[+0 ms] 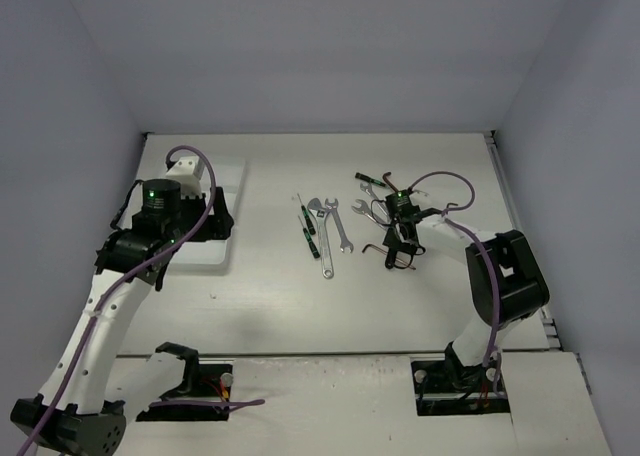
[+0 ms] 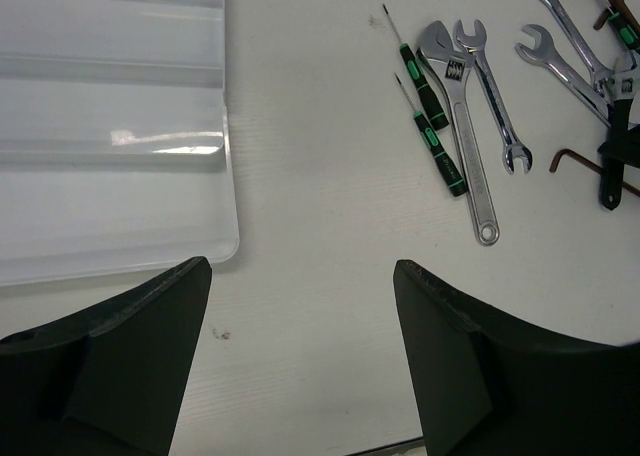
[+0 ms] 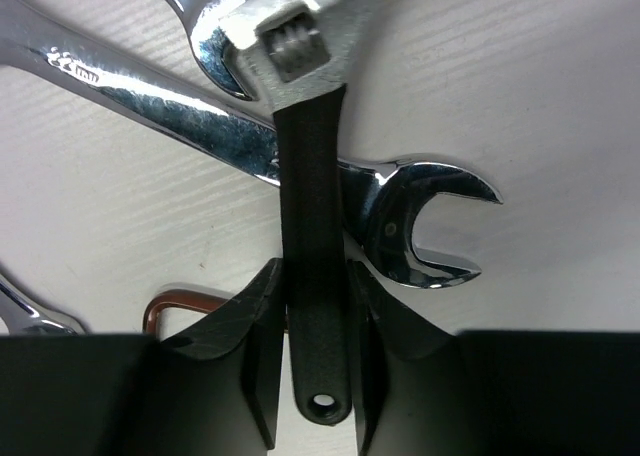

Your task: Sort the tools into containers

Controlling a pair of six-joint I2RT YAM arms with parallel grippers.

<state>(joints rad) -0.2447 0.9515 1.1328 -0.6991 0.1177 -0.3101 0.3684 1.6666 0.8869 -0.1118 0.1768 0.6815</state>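
Note:
My right gripper (image 3: 315,356) is shut on the black handle of the adjustable wrench (image 3: 313,226), one finger pressing each side near the end with the hole. Its silver head lies over a silver open-end wrench (image 3: 420,226), and a red-brown hex key (image 3: 170,301) shows behind the left finger. In the top view the right gripper (image 1: 403,244) is down in the right-hand pile of tools. My left gripper (image 2: 300,286) is open and holds nothing, beside the near corner of the white tray (image 2: 120,146). Two green-black screwdrivers (image 2: 440,146) and two silver wrenches (image 2: 470,146) lie mid-table.
The white tray (image 1: 228,191) sits at the left, partly under my left arm. More wrenches and hex keys (image 1: 372,211) lie around the right gripper. Grey walls enclose the table on three sides.

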